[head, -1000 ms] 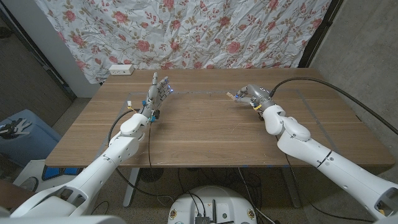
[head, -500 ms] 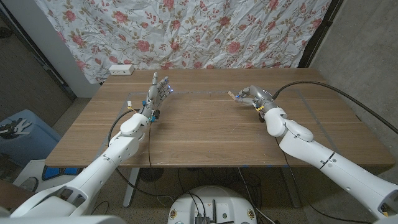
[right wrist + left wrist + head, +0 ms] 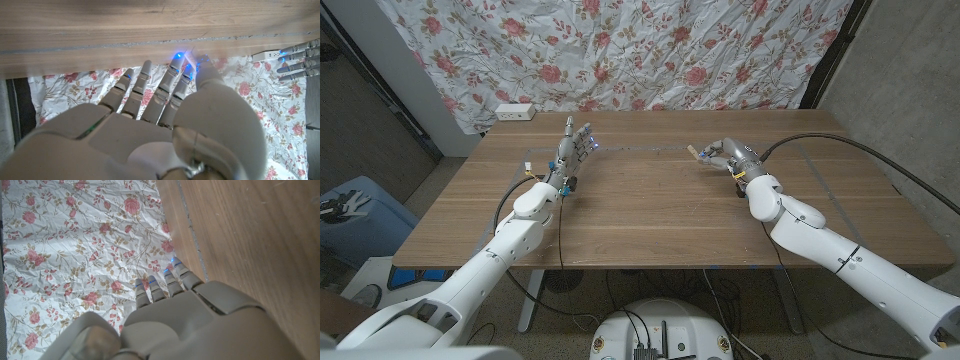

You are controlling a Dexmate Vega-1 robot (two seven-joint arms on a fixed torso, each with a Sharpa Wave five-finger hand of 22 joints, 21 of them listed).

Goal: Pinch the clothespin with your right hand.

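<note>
The right hand [image 3: 725, 154] has stayed in place, the clothespin [image 3: 696, 153] kept pinched at its fingertips, raised off the table [image 3: 650, 215]. The left hand [image 3: 572, 148] is held open, idle at 10 o'clock.

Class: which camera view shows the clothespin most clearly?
The head view: the clothespin pokes out from the right robot hand, over the table. In the right wrist view, blue glare and fingertips mostly hide it.
</note>
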